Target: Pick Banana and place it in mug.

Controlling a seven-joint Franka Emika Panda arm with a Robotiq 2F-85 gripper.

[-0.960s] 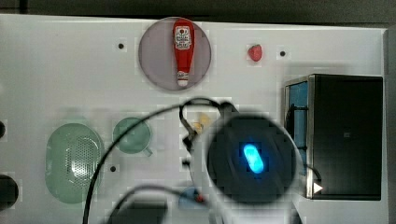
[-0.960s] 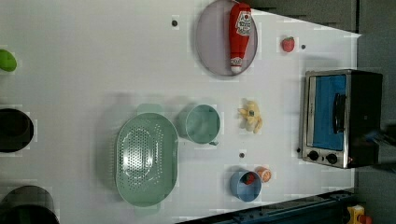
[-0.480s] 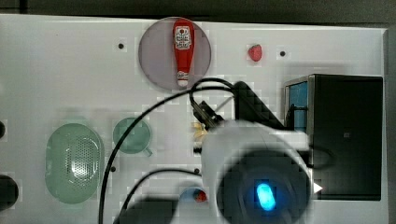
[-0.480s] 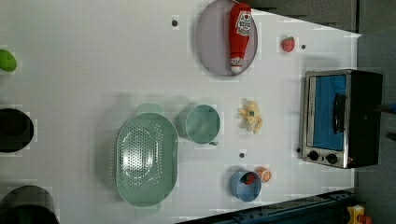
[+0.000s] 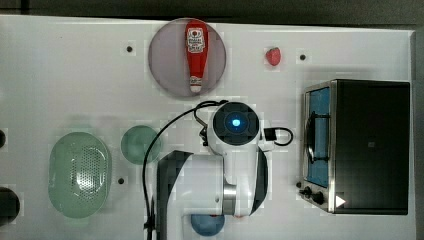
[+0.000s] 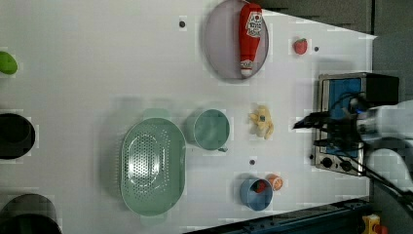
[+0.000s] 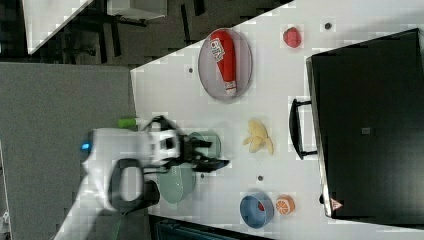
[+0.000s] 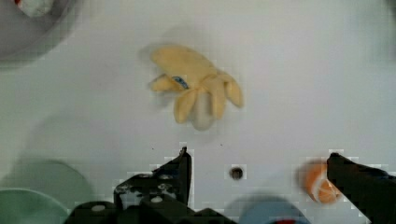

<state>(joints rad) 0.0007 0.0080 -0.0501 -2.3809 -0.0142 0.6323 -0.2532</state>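
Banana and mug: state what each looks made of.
Banana: apparently soft matte plastic or rubber, a toy; its pale yellow segments look moulded, without gloss. Mug: probably plastic, possibly glazed ceramic; even dull teal surface, no visible highlights.

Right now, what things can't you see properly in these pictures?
- Top view: the banana is hidden under the robot arm; the blue bowl peeks out from beneath it.
- Right view: the arm covers part of the strainer and the mug.
- Wrist view: the orange slice is blurry, partly behind a finger of the open gripper.
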